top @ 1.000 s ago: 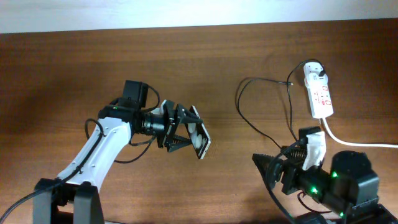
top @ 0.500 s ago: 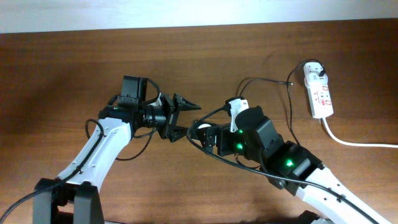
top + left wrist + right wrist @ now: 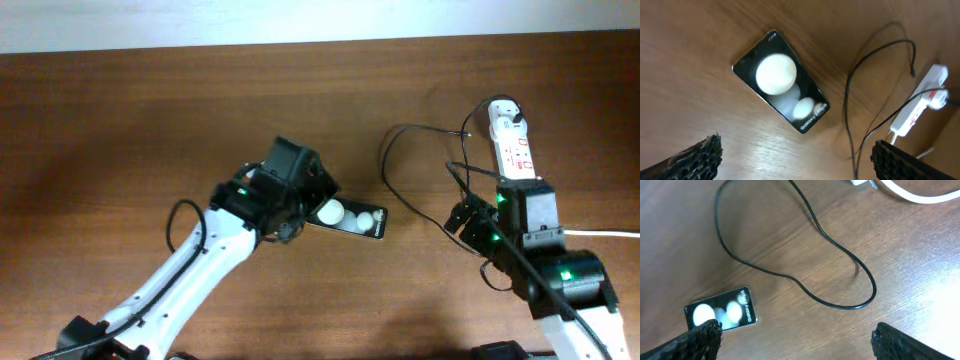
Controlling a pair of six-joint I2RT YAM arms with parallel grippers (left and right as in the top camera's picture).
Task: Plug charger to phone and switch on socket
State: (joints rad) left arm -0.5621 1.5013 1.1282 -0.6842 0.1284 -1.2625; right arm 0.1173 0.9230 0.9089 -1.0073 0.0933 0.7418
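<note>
Wooden tabletop [image 3: 120,120], phone [image 3: 352,221] laid flat mid-table; left claw [image 3: 796,150] and right claw [image 3: 795,330] are spread, empty. Cable [image 3: 845,306] is best pinched near its tip.

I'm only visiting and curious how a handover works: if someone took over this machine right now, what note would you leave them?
Left gripper: open, empty, above the phone.
Right gripper: open, empty, above the cable.
The phone lies flat on the table, apart from the cable. The cable's plug end appears to sit in the power strip; its loose tip lies on the table.
Done: nothing is plugged into the phone yet.
Left: pick up the cable tip, push it into the phone, press the power strip's switch. I cannot tell whether that switch is already on.
</note>
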